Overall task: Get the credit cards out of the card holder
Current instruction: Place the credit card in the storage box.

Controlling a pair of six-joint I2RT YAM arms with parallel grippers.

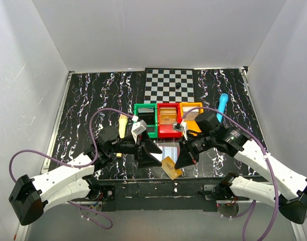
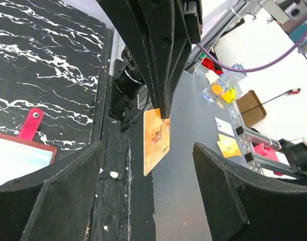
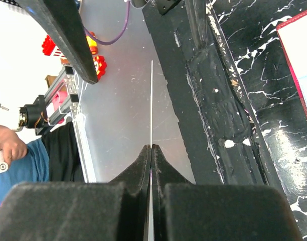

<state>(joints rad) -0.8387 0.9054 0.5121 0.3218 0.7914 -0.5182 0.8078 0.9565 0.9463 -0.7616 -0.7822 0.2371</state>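
Here the holder lies open at lower centre of the top view, between both grippers. Just below it, the right gripper pinches an orange card. The left gripper has its jaws spread.

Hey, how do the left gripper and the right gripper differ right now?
The left gripper has its jaws spread wide with nothing between them, while the right gripper has its jaws shut on an orange card. The left gripper faces the card's flat side, whereas the right gripper's own camera sees the card edge-on. Both are black and sit close to the open card holder.
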